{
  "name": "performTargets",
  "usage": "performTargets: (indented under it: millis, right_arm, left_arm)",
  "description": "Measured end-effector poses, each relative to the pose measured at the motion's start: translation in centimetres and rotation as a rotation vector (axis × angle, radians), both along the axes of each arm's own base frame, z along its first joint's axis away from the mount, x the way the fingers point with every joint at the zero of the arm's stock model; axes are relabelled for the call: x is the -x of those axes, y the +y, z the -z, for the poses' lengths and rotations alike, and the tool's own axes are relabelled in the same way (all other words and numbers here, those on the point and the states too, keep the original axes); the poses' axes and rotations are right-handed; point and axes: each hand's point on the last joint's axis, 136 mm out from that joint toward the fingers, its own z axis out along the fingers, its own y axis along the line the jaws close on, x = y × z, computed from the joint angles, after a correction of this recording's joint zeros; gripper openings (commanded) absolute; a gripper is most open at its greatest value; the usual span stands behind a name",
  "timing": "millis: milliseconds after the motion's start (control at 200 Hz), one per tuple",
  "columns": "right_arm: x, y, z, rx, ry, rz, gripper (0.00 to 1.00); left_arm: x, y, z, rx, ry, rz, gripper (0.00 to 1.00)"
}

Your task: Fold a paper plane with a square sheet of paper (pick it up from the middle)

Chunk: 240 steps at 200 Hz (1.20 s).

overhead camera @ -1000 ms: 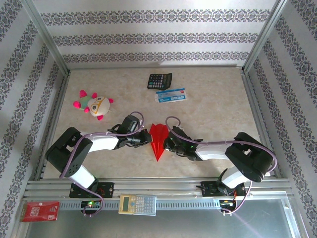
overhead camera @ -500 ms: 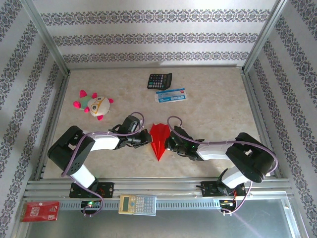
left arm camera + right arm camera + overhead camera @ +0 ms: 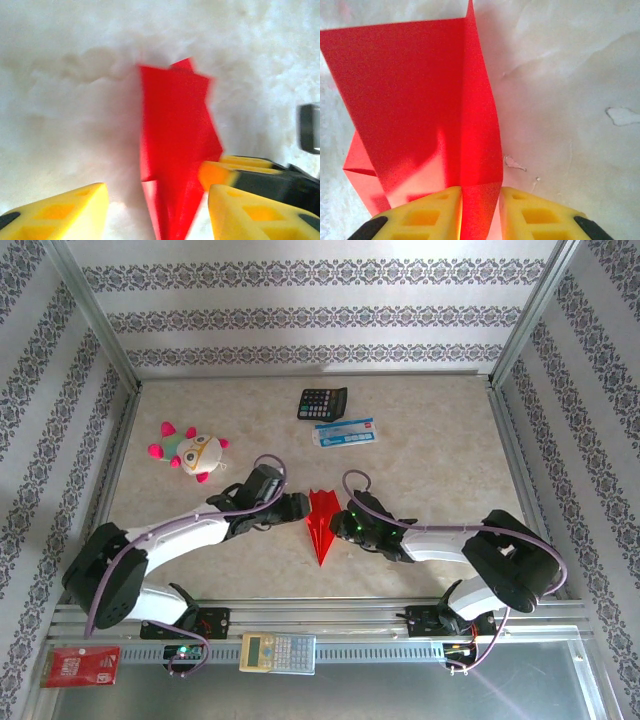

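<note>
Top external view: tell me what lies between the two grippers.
The red paper plane lies on the table between the left gripper and the right gripper, its point toward the arm bases. The top external view shows this.

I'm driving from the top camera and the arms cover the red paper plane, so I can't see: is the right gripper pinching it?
Observer: In the right wrist view the right gripper has its jaws slightly apart, with a fold of the paper plane in the gap.
Operator: What about the left gripper?
Observer: Its own wrist view shows the left gripper wide open, with nothing in the gap.
Operator: Is the plane flat?
Observer: Not quite. The right wrist view shows a sharp crease running along it, straight into that gripper's gap.
</note>
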Motion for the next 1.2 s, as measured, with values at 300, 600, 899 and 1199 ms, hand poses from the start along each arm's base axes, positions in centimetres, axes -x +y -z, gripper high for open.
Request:
performTargets:
  millis: [300, 600, 899, 1199]
  right_arm:
    - [-0.2, -3.6, -1.1, -0.036, -0.031, 0.071, 0.28]
    - [0.1, -8.6, -2.4, -0.055, -0.088, 0.174, 0.30]
    - [0.0, -9.7, -2.4, -0.054, -0.073, 0.179, 0.30]
    - [0.1, -10.0, -2.3, -0.059, -0.060, 0.176, 0.30]
  left_arm:
    - [-1.1, -4.5, 1.3, -0.178, 0.021, 0.085, 0.44]
    - [-1.6, -5.1, 6.2, -0.329, 0.128, 0.098, 0.43]
    - [-3.5, -5.6, 8.1, -0.397, 0.126, 0.071, 0.46]
    - [-5.1, -5.9, 8.3, -0.419, 0.100, 0.079, 0.58]
